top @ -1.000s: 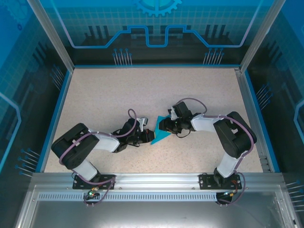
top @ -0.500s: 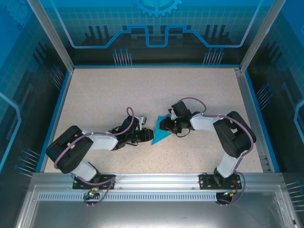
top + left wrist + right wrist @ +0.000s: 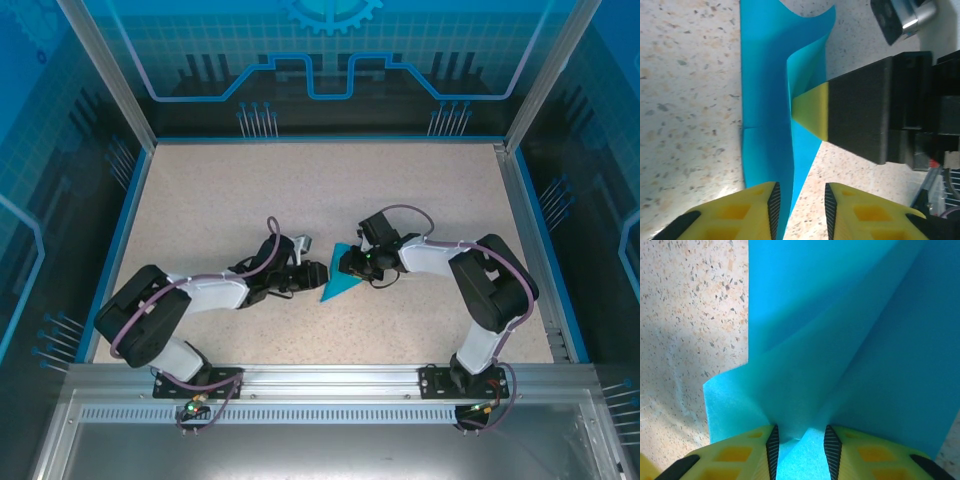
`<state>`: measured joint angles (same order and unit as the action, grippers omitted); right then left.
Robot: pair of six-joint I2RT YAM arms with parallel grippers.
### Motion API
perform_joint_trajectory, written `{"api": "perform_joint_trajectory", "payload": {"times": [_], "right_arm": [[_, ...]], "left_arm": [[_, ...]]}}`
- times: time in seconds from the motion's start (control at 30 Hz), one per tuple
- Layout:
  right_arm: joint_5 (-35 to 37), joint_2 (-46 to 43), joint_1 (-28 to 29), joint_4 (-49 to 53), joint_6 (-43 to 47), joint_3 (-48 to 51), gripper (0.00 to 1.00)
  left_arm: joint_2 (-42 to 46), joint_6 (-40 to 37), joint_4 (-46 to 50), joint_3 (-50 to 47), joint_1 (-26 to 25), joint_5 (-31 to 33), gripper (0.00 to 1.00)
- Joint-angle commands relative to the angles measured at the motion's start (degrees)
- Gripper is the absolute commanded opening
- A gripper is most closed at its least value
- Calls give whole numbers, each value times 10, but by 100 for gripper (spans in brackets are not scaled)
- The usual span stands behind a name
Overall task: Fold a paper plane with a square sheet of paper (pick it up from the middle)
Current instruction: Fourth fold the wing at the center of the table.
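The bright cyan sheet of paper (image 3: 338,285) lies partly folded on the speckled table between both arms, one flap standing up along a crease (image 3: 790,75). My left gripper (image 3: 323,272) is at the paper's left edge; in the left wrist view the left gripper (image 3: 800,212) is open, with the paper's pointed lower edge running between the jaws beside the left finger. My right gripper (image 3: 346,266) is down on the paper from the right. In the right wrist view the right gripper (image 3: 800,452) straddles a raised fold (image 3: 805,405), jaws still apart. One right fingertip (image 3: 812,112) presses into the crease.
The table (image 3: 250,200) is bare speckled beige, bounded by a blue rim and transparent blue walls (image 3: 110,130). An aluminium rail (image 3: 330,375) with both arm bases runs along the near edge. The two grippers are almost touching over the paper.
My left gripper has opened and risen a little at the paper's edge. My right gripper's jaws have narrowed around the raised fold. The paper has barely shifted.
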<state>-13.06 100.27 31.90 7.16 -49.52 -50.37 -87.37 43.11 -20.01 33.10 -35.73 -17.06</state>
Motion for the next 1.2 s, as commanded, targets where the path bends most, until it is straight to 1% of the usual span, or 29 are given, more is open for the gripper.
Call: {"api": "perform_joint_trajectory", "payload": {"times": [0.0,0.13,0.27,0.5,0.67,1.17], "right_arm": [[42,21,6,72,-16,3,34],[43,22,6,76,-19,4,35],[42,22,6,80,-19,3,36],[41,24,6,83,-22,3,37],[45,28,7,91,-22,3,36],[57,41,6,106,-29,3,35]], "left_arm": [[-19,2,0,29,5,-40,28],[-41,1,-8,45,5,-89,25],[-54,4,-21,48,5,-108,23],[-84,-2,19,70,5,-95,15],[-95,-9,52,80,5,-72,13],[-119,-16,84,91,5,-39,7]]}}
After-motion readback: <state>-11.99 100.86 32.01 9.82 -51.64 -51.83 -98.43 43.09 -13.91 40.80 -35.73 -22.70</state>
